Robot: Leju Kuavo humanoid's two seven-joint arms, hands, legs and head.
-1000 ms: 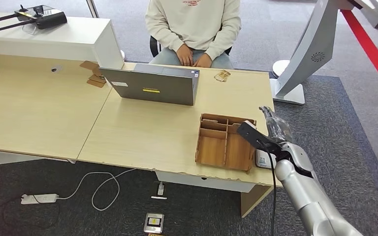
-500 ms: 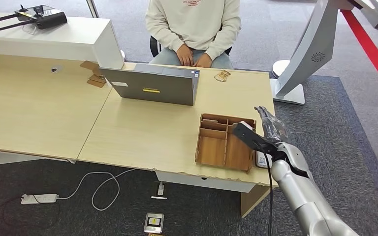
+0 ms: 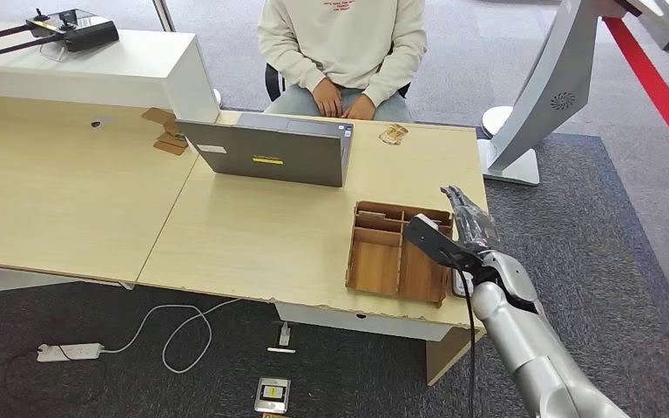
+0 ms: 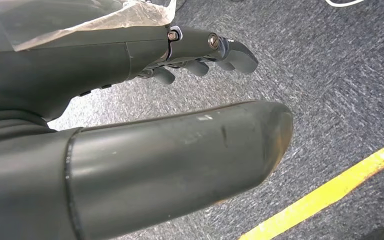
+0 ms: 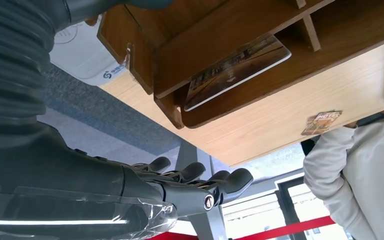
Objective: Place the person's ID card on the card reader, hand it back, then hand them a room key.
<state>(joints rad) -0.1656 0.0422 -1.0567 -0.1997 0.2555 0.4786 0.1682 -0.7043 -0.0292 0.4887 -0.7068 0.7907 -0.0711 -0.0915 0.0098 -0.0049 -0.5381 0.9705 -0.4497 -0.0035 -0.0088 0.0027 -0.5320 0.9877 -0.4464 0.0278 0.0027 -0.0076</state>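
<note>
The right hand (image 3: 469,219) is being held above the near right corner of the table (image 3: 253,235), just beside the right wall of the wooden organiser tray (image 3: 398,252). Its fingers (image 5: 200,180) are being kept extended and slightly apart, with nothing held between them. The silver right arm (image 3: 523,340) is being extended toward the tray from beyond the near edge of the table. A white card reader (image 3: 462,281) is being partly covered by the wrist, just to the right of the tray. In the right wrist view, a printed card (image 5: 235,70) is lying inside one compartment of the tray, leaning against a wooden divider; whether it is a room key cannot be told. A small brown card (image 3: 393,134) is lying at the far edge of the table, well beyond the tray and just in front of the person (image 3: 341,52); whether this is the ID card cannot be told. The person is being seated behind the table, beyond the tray, with both hands resting in the lap. An open grey laptop (image 3: 266,152) is standing on the table to the far left of the tray, its lid turned toward the robot. The left hand (image 4: 130,140) is being hung over grey carpet crossed by a yellow stripe (image 4: 325,195), its fingers lightly curled and holding nothing.
</note>
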